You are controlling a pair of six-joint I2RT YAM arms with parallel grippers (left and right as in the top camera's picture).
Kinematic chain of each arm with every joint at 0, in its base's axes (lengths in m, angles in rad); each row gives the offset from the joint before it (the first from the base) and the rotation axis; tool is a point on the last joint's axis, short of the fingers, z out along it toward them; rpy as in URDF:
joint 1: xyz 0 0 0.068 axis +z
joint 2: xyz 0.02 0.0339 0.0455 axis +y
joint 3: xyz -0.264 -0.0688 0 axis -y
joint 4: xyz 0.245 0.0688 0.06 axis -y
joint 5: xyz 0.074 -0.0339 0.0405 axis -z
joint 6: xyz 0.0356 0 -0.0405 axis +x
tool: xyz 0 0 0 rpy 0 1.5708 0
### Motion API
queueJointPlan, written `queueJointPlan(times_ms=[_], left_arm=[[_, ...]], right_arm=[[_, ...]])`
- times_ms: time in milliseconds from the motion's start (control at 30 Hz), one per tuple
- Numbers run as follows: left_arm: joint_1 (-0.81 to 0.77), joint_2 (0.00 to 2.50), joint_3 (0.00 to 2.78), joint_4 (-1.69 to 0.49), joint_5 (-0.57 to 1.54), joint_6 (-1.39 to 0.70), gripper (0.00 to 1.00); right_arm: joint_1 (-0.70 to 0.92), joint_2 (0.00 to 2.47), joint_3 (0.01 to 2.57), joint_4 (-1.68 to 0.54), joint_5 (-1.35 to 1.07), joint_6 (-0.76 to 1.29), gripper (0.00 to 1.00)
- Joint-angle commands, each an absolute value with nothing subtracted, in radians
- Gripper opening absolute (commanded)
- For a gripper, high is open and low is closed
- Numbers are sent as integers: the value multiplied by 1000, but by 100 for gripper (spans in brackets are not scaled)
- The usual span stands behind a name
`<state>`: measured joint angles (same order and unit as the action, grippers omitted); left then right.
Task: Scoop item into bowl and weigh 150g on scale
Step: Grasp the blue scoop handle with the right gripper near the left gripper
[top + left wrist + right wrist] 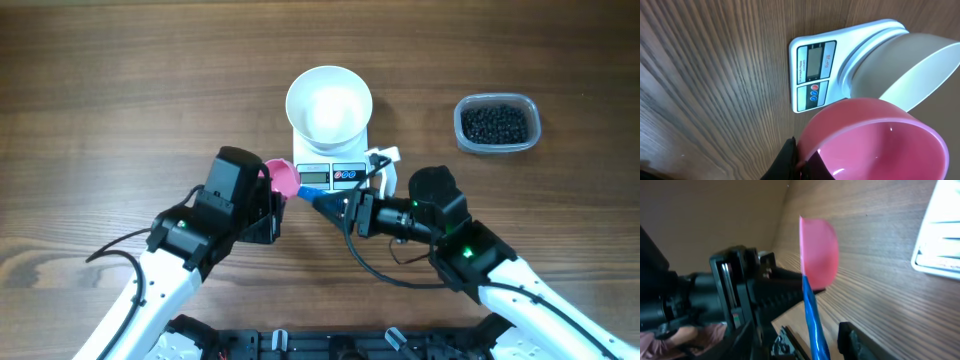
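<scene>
- The brown wooden tabletop holds everything.
- Two white and black robot arms reach in from the near edge. The left arm and the right arm meet near the middle of the tabletop, just in front of the scale.
- The small white flat kitchen scale sits near the middle of the tabletop, a bit toward the far edge. Its grey screen and three little buttons face the near edge.
- The round plain white bowl stands on top of the scale. It looks empty inside.
- The clear plastic tub sits toward the right edge, well apart from the scale.
- The left tool is shut tight on the rim of the pink plastic scoop. It holds the scoop just beside the near left corner of the scale.
- The right tool has its jaws apart. The scoop's blue handle points down toward it. One black finger shows beside the handle and does not touch it.
- In the left wrist view the scoop has nothing in it.
- The tiny round black beads are all lying in the tub.
</scene>
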<state>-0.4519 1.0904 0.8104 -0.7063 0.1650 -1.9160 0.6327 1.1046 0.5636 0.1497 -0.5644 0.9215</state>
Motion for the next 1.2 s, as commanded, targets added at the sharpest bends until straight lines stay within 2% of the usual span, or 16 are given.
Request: queueJointPlan(times_ms=[0, 133, 733, 1033, 1167], left_arm=[[-458, 1095, 812, -689, 151, -1931, 4], [-459, 1095, 812, -687, 152, -1931, 4], [-503, 1095, 812, -638, 152, -1931, 4], [-503, 1095, 812, -669, 152, -1923, 4], [-503, 1095, 812, -669, 152, -1924, 4]], right_arm=[[641, 1140, 584, 181, -548, 946, 54], [644, 1155, 584, 186, -538, 946, 47], [660, 1155, 584, 210, -496, 943, 29], [669, 1155, 584, 226, -477, 943, 27], [669, 1155, 584, 226, -478, 945, 23]])
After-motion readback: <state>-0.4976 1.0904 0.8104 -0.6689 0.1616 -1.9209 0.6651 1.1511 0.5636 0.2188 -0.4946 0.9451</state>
